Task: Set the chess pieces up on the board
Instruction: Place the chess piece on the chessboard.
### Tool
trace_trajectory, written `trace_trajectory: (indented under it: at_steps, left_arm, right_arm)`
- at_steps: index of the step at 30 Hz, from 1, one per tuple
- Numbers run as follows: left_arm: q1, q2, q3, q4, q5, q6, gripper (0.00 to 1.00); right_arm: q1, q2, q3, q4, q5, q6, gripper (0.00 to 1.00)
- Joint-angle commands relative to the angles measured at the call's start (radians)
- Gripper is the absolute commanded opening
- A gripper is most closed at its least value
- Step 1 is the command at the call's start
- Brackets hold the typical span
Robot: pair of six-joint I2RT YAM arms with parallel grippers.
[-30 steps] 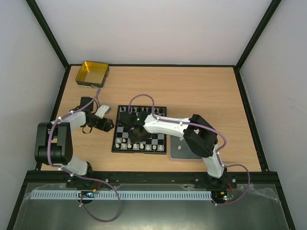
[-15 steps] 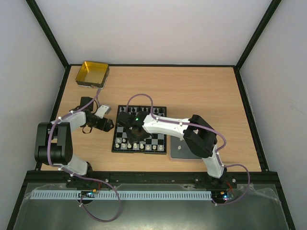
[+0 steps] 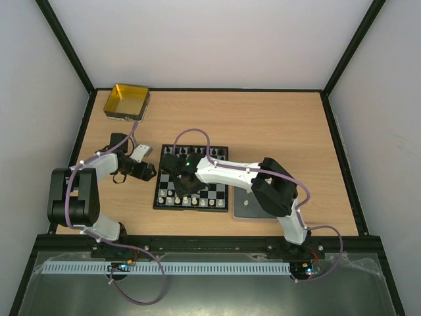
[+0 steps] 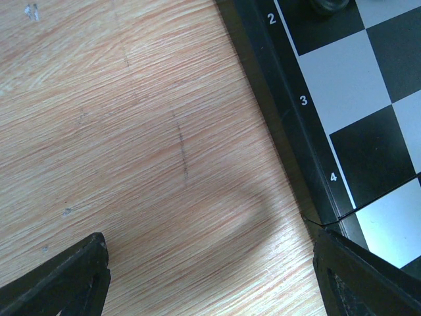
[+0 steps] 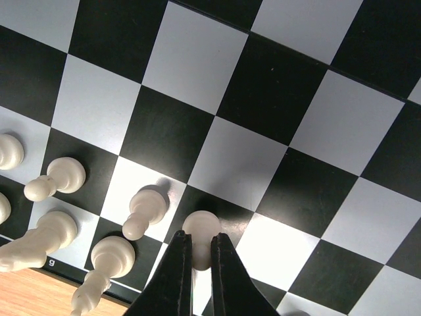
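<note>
The board (image 3: 218,191) lies in the middle of the table, with white pieces along its near rows (image 3: 186,199) and black pieces at the far side. My right gripper (image 5: 200,238) is shut on a white pawn (image 5: 200,226) standing on a black square. Other white pieces (image 5: 145,211) stand to its left. In the top view the right gripper (image 3: 182,183) is over the board's left half. My left gripper (image 4: 210,263) is open and empty over bare wood beside the board's left border (image 4: 304,100). It also shows in the top view (image 3: 148,172).
A yellow square tin (image 3: 127,100) stands at the far left corner. A grey tray (image 3: 245,205) lies right of the board, mostly under the right arm. Black frame rails edge the table.
The right arm has shifted very slightly over the board. The left arm has not moved.
</note>
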State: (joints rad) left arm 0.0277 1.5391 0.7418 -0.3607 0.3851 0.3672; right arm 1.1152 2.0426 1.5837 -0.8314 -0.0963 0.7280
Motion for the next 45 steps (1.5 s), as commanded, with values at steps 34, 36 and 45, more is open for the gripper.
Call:
trace_trajectory:
  at_steps: [34,36,45]
  left_arm:
    - [0.011,-0.001,0.007,-0.032,0.021,0.012,0.84]
    - [0.011,0.000,0.008,-0.031,0.020,0.012,0.84]
    - [0.011,0.002,0.008,-0.033,0.021,0.013,0.84]
  right_arm:
    - [0.014,0.027,0.022,-0.043,0.026,-0.005,0.14]
    - [0.015,0.026,0.024,-0.043,0.026,-0.004,0.15]
    - [0.015,0.012,0.050,-0.050,0.067,0.014,0.18]
